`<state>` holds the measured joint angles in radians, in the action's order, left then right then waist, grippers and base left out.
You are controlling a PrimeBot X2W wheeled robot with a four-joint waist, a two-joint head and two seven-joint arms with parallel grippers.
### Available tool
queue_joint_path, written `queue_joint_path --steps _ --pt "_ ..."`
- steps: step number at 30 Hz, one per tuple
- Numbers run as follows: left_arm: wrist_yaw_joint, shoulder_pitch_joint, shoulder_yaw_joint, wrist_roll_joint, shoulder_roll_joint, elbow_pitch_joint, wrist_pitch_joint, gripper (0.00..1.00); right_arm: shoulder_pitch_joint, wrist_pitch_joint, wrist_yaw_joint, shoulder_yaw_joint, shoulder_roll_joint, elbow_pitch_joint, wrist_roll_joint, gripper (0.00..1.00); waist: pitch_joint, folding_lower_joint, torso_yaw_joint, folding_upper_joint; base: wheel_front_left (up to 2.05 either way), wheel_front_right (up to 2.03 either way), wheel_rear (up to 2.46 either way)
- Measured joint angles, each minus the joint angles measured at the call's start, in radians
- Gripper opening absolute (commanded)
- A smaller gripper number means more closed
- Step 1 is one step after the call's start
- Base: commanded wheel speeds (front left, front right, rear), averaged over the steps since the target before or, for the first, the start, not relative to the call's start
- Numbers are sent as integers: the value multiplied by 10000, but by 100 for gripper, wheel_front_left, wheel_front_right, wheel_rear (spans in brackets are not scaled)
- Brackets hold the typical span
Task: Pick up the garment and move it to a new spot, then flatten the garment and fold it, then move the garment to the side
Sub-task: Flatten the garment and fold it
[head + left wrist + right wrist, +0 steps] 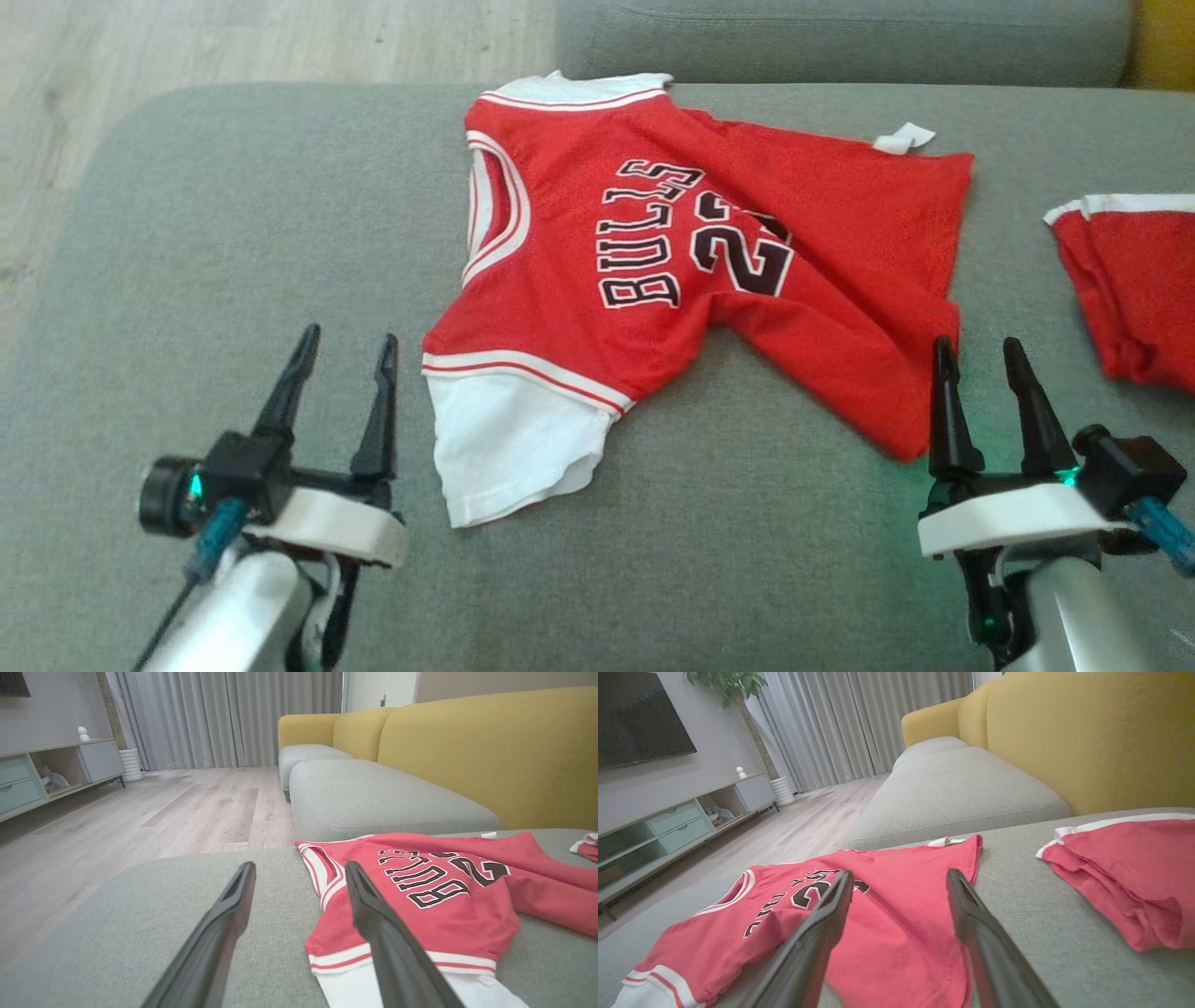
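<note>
Between the two grippers, on grey sofa cushion (pixel 233 280): red jersey (pixel 672 261), spread front up but creased, black "BULLS" lettering and a number partly lost under a diagonal fold, white trim at neck and armholes, white sleeves. Left gripper (pixel 350 334): fingers parted wide, nothing between them, tips hovering above bare cushion; near white sleeve of jersey just to the right of its right finger, neck opening further ahead and to the right. Right gripper (pixel 977 343): fingers likewise spread, holding nothing; lower corner of jersey hem directly beneath and to the left of its left finger, contact with the cloth impossible to tell. White tag (pixel 904 138) at far hem corner, well ahead of right gripper. Second red garment (pixel 1134 280), white-banded, bunched, to the right of right gripper, apart from jersey, on same cushion. Beyond both grippers: further grey seat cushions and yellow backrest (pixel 490 756). Ahead and to the left of left gripper: wooden floor (pixel 163 807), grey curtains (pixel 224 714), low cabinet (pixel 42 774) with pale green drawers. Far left of right gripper, on wall: dark screen (pixel 640 714).
</note>
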<state>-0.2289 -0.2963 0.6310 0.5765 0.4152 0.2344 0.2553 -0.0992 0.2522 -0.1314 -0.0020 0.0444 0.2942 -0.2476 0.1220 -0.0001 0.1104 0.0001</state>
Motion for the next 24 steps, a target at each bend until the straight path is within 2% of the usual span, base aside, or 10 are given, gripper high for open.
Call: queue_joint_path --steps 3,5,10,16,19,24 --pt "50 186 -286 -165 -330 -132 0 100 -9 -35 0 -44 0 2 153 100 96 0 79 0 0 0 0" --pt "192 175 -481 -360 -447 -176 0 100 -57 -174 0 -82 2 -2 690 100 202 1 104 0 0 0 0" --pt "546 174 -928 -771 -614 -157 0 100 -691 -880 0 -518 2 194 828 100 596 3 114 0 0 0 0" --pt "918 151 -1170 -965 -1003 12 0 100 -1634 -1877 0 -1043 6 1308 681 100 959 2 122 0 0 0 0" --pt "1087 144 -1279 -1143 -1185 144 0 100 -2040 -2299 0 -1022 6 1990 148 100 1110 3 143 -1 0 0 0" --pt "1312 124 -1434 -1333 -1379 309 0 100 -2499 -2500 0 -955 8 2794 -184 99 1255 3 190 0 0 0 0"
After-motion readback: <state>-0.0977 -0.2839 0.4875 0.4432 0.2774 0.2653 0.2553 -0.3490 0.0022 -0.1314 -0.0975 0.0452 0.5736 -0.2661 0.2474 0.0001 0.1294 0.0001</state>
